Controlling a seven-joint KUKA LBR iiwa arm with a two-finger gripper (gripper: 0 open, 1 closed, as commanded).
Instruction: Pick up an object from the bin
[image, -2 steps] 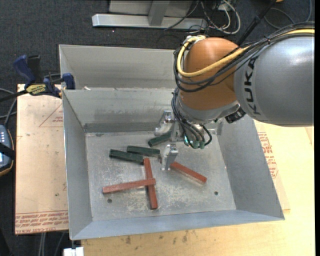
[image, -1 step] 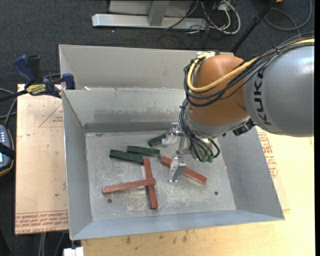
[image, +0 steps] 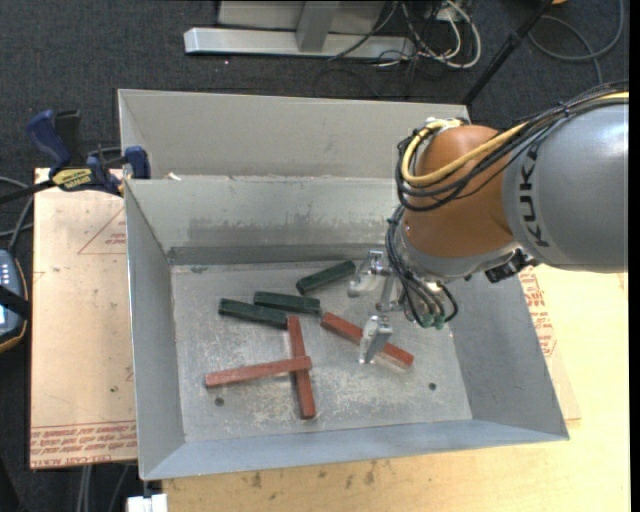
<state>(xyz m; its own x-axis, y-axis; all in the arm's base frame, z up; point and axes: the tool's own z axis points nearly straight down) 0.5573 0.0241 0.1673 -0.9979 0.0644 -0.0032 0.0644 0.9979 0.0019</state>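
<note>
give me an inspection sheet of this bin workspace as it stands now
surface: grey metal bin, floor scuffed, no spill seen
job's things: crossed red sticks mid-floor; right red stick beside them; three dark green sticks behind
clutter: nothing seen
grippers: tool open, one finger at the right red stick, on it or just above, cannot tell; no grasp seen
cables: yellow and black wrist cables looped over the orange cover; floor cables beyond the bin
surroundings: dark carpet
</note>
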